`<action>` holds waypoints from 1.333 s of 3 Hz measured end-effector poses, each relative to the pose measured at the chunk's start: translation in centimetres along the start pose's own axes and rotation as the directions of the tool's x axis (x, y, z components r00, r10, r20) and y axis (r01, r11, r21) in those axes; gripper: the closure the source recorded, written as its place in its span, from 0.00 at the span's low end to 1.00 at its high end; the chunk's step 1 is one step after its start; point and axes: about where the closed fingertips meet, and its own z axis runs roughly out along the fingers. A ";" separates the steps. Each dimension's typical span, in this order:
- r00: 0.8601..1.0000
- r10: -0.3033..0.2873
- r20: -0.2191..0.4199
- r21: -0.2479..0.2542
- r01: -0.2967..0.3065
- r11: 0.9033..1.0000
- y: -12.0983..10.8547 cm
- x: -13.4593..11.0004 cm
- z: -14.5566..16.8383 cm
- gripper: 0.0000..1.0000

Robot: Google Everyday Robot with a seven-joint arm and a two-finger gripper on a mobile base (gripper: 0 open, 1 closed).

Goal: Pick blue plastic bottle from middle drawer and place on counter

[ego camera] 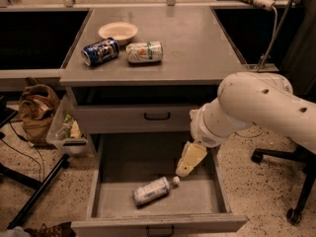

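Note:
The blue plastic bottle (154, 189) lies on its side on the floor of the open middle drawer (106, 201), white cap pointing right. My gripper (184, 169) hangs from the white arm over the drawer's right part, its tip just above and right of the bottle's cap, apart from it. It holds nothing that I can see. The grey counter (197, 43) is above, at the top of the cabinet.
On the counter lie a dark blue can (100, 51), a white-and-green can (144, 52) and a pale bowl (118, 32). A shut upper drawer with a black handle (157, 116) sits above. A brown bag (37, 107) and a bin (66, 130) stand left; a chair base (291, 201) right.

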 end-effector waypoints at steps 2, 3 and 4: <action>0.991 0.131 0.026 -0.037 -0.130 0.991 2.0 3.8 7.8 0.00; 0.983 0.155 0.100 -0.100 -0.145 0.984 3.6 4.4 16.4 0.00; 0.983 0.155 0.100 -0.100 -0.145 0.984 3.6 4.4 16.4 0.00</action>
